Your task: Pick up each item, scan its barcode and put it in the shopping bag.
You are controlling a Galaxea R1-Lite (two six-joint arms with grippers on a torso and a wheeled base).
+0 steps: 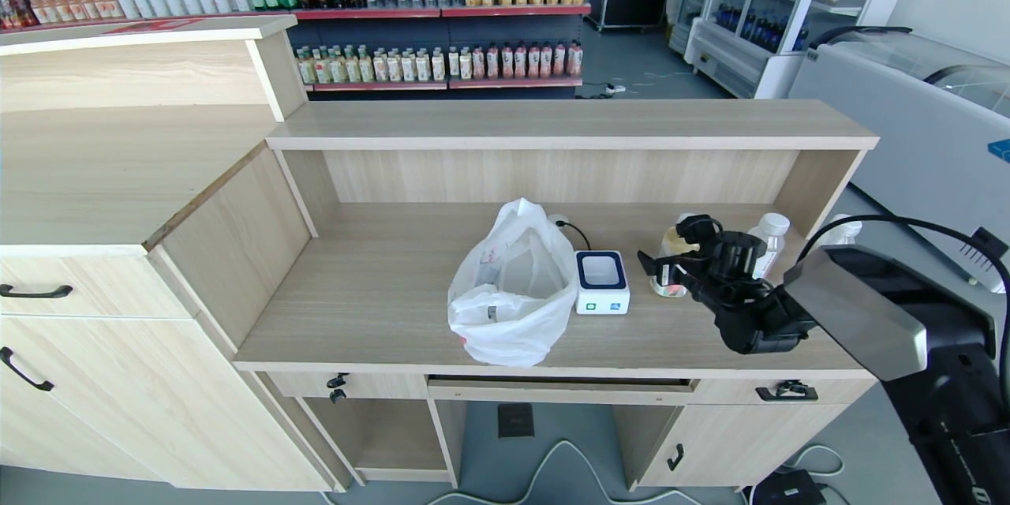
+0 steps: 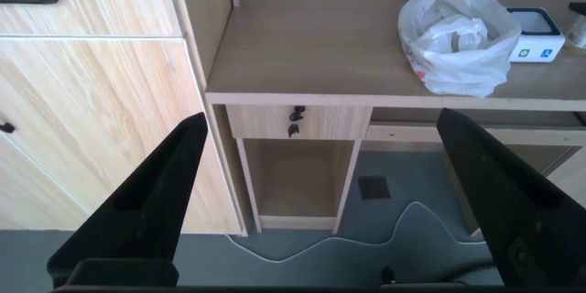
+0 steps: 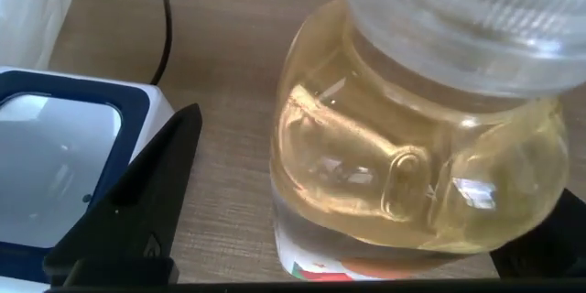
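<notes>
- Left gripper (image 2: 320, 128): raised, near left of counter (image 1: 379, 292); jaws wide apart, empty.
- Bag (image 1: 513, 292): mid-counter, mouth open.
- Scanner (image 1: 602, 282): just right of bag.
- Yellow bottle (image 1: 665, 280): upright, right of scanner.
- Right gripper (image 1: 672, 246): jaws astride yellow bottle, gap on scanner side, not clamped.
- Clear bottle (image 1: 769, 241): further right, upright.
- Step: likely grasping yellow bottle.
- Next: close, lift, show barcode to scanner.

On the worktop (image 1: 379, 284), a shopping bag (image 1: 513, 292) sits centre-front, with a scanner (image 1: 602, 282) just right of it. Further right, a drink bottle (image 1: 667, 272) stands between the right gripper (image 1: 672, 245) jaws, and a second bottle (image 1: 767, 241) stands behind it to the right.
</notes>
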